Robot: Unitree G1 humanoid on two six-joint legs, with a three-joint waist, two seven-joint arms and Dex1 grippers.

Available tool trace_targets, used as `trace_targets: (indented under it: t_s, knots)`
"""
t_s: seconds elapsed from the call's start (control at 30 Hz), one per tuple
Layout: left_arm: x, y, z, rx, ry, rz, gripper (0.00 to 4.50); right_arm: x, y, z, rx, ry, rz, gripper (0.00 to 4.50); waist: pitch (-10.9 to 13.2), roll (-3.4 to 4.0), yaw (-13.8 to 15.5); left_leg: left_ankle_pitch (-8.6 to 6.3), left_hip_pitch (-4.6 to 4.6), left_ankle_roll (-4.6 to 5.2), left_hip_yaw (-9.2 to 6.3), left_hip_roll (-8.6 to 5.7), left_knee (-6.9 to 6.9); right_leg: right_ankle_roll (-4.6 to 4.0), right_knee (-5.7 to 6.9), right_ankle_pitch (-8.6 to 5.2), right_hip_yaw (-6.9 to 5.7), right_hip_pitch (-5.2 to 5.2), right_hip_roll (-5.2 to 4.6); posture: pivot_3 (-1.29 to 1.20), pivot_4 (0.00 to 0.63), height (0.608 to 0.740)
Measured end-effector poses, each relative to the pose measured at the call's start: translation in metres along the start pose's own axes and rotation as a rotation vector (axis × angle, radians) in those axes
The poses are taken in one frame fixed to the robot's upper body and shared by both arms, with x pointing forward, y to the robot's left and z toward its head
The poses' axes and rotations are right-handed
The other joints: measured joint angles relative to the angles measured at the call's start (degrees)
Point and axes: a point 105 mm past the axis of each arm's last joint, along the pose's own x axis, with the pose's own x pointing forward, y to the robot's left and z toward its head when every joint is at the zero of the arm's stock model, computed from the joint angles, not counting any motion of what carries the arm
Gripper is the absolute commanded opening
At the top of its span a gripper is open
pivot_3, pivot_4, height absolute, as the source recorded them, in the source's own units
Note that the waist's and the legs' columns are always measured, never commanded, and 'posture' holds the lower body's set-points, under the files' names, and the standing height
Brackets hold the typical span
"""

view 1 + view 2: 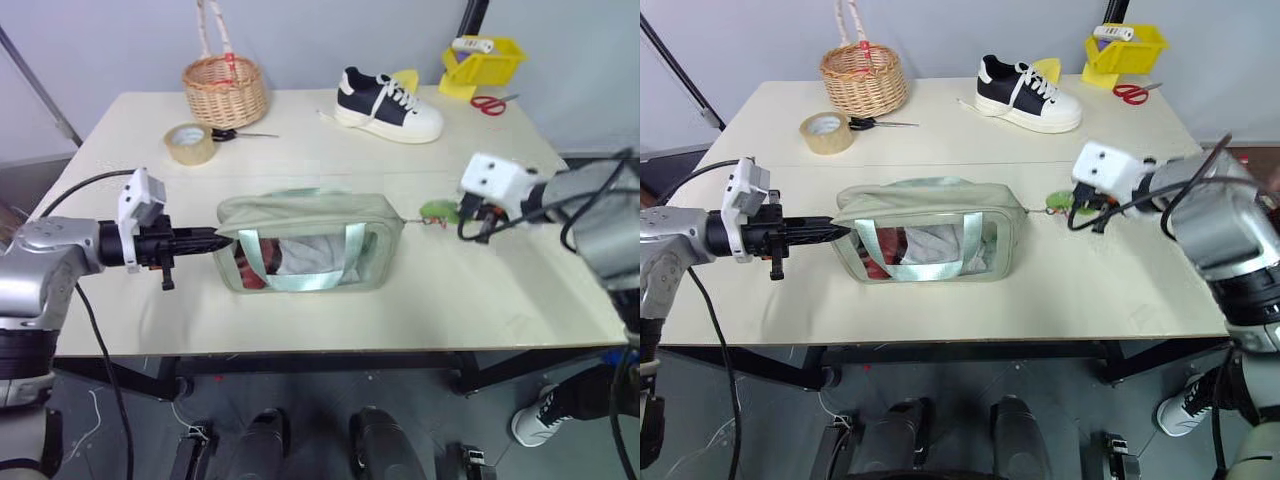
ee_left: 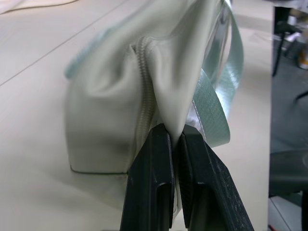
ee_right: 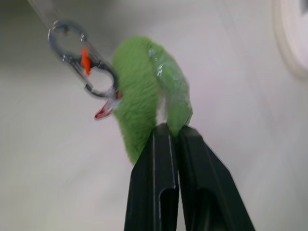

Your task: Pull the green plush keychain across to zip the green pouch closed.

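While my right claw pinches the green plush keychain toward the table's right edge, my left claw clamps the green pouch's end mid-table; the fuzz may slip free.

The pale sage-green soft rectangular pouch, with a clear plastic front window and light green straps, lies lengthwise near the middle of the table. Its top zipper line runs closed along the visible length. Red and white contents show through the window. The small lime-green fuzzy oblong keychain hangs just past the pouch's right end, joined by a silver clasp, raised off the tabletop.
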Motion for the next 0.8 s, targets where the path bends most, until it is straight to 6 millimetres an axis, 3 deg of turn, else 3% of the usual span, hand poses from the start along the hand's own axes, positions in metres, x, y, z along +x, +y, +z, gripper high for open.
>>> trace_targets:
  t_s: [0.13,0.3,0.5,0.67,0.8]
  knots:
    - [0.001,-0.002,-0.001,-0.017,0.0,-0.004,0.0,0.005,0.022,-0.009,-0.022,0.025,0.011,0.04,0.0,0.0,0.08,0.0,0.0,0.0,-0.03,0.01,0.01,0.01,-0.02,0.0,-0.01,0.05,-0.01,0.0,0.15,0.695]
    - [0.0,-0.002,-0.002,-0.026,-0.003,0.004,0.0,0.011,0.024,-0.008,-0.019,0.036,-0.047,0.04,0.0,0.0,0.08,0.0,0.1,0.0,-0.06,0.02,0.01,-0.01,-0.04,-0.01,-0.03,0.17,0.0,0.0,0.15,0.695]
    - [-0.007,0.003,-0.002,-0.04,0.007,0.045,0.0,0.011,0.05,0.018,0.076,-0.07,0.074,0.04,0.0,0.0,-0.16,-0.01,0.09,0.01,-0.08,0.06,-0.05,-0.01,-0.08,-0.01,-0.05,0.15,0.07,0.0,0.15,0.695]
    - [-0.008,0.002,-0.002,-0.041,0.006,0.044,0.0,0.004,0.054,0.037,0.138,-0.169,0.123,0.04,0.0,0.0,0.01,-0.01,0.08,0.01,-0.08,0.06,-0.03,-0.01,-0.09,-0.01,-0.06,0.16,0.05,0.0,0.15,0.695]
    - [-0.008,0.003,0.0,-0.03,0.004,0.036,0.0,0.0,0.056,0.041,0.155,-0.206,0.179,1.47,0.0,-0.01,0.0,-0.01,0.07,0.01,-0.08,0.05,-0.03,-0.01,-0.13,-0.01,-0.07,0.16,0.05,0.0,0.15,0.695]
